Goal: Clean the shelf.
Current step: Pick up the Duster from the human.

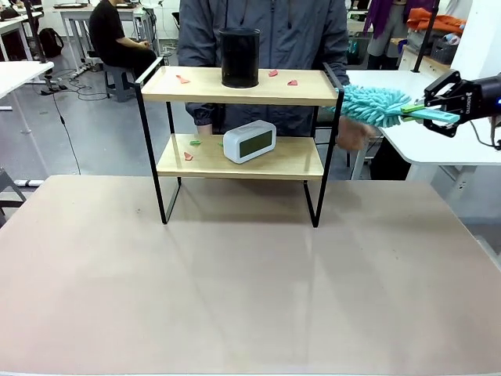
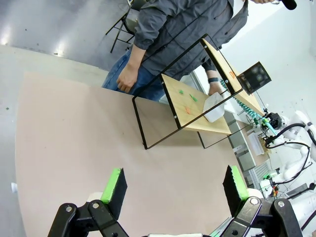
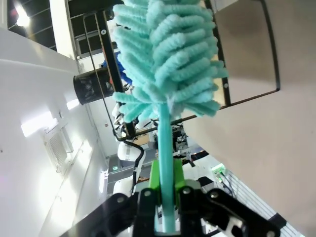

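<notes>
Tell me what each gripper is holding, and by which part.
The right gripper clamps the teal duster by its thin handle. The left gripper is open and empty.

Shelf (image 1: 297, 160): lt wood boards, blk frame. Duster (image 1: 372, 106): teal. Mesh cup (image 1: 239, 57): blk. Clock (image 1: 250, 142): white, grey-green display. Red scraps (image 1: 182, 78), green scrap (image 1: 195, 142). Surface (image 1: 235, 274): tan. L claw (image 2: 175, 180), R claw (image 3: 165, 190): blk, green pads.

shelf (image 1: 313, 88) stands on table (image 1: 235, 274), far middle | pot (image 1: 239, 57) mid top board, scraps (image 1: 182, 78) left and right of it | clock (image 1: 249, 142) mid lower board, more scraps to its left | person (image 1: 266, 31) behind shelf | duster (image 1: 372, 106) off shelf's right end, head against the frame, between board levels
</notes>
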`<control>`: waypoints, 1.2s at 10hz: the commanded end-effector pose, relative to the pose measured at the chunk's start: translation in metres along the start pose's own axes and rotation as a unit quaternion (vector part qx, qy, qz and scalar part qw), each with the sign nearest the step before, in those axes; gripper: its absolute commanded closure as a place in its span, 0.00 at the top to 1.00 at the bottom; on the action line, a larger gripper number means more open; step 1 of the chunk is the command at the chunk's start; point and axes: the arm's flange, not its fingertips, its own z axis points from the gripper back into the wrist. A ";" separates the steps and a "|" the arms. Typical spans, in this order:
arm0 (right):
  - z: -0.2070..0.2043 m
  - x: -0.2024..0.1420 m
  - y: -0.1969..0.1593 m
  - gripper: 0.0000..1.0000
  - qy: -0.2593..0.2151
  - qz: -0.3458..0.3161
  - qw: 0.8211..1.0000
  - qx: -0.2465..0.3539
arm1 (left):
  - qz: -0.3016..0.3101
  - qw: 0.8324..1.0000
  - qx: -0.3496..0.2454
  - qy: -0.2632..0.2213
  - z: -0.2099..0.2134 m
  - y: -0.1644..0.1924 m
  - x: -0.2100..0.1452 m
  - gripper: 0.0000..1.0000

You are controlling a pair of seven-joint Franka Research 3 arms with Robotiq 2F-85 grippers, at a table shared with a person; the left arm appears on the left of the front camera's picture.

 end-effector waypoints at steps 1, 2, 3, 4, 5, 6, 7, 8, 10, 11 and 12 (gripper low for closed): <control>0.030 -0.026 0.020 0.00 -0.017 0.029 0.999 -0.032 | -0.012 1.000 -0.009 -0.012 -0.003 0.000 -0.001 1.00; 0.056 -0.067 0.030 0.00 0.019 0.053 0.997 -0.047 | -0.012 1.000 -0.009 -0.012 -0.003 0.000 -0.001 1.00; 0.076 -0.114 0.035 0.00 0.040 0.046 0.997 -0.049 | -0.012 1.000 -0.009 -0.012 -0.003 0.000 -0.001 1.00; 0.091 -0.162 0.029 0.00 0.076 0.041 0.995 -0.041 | -0.012 1.000 -0.009 -0.012 -0.003 0.000 -0.001 1.00; 0.102 -0.201 0.012 0.00 0.124 0.061 0.989 -0.046 | -0.012 1.000 -0.009 -0.012 -0.003 0.000 -0.001 1.00; 0.118 -0.234 -0.013 0.00 0.147 0.079 0.985 -0.046 | -0.012 1.000 -0.009 -0.012 -0.003 0.000 -0.001 1.00; 0.136 -0.252 -0.036 0.00 0.171 0.090 0.981 -0.036 | -0.012 1.000 -0.009 -0.012 -0.003 0.000 -0.001 1.00; 0.146 -0.255 -0.053 0.00 0.183 0.080 0.980 -0.018 | -0.012 1.000 -0.009 -0.012 -0.003 0.000 -0.001 1.00; 0.136 -0.225 -0.067 0.10 0.172 0.067 0.983 -0.001 | -0.012 1.000 -0.009 -0.012 -0.003 0.000 -0.001 1.00; 0.118 -0.260 -0.069 0.10 0.182 0.072 0.981 -0.020 | -0.012 1.000 -0.009 -0.012 -0.003 0.000 -0.001 1.00; 0.118 -0.260 -0.069 0.10 0.182 0.072 0.981 -0.020 | -0.012 1.000 -0.009 -0.012 -0.003 0.000 -0.001 1.00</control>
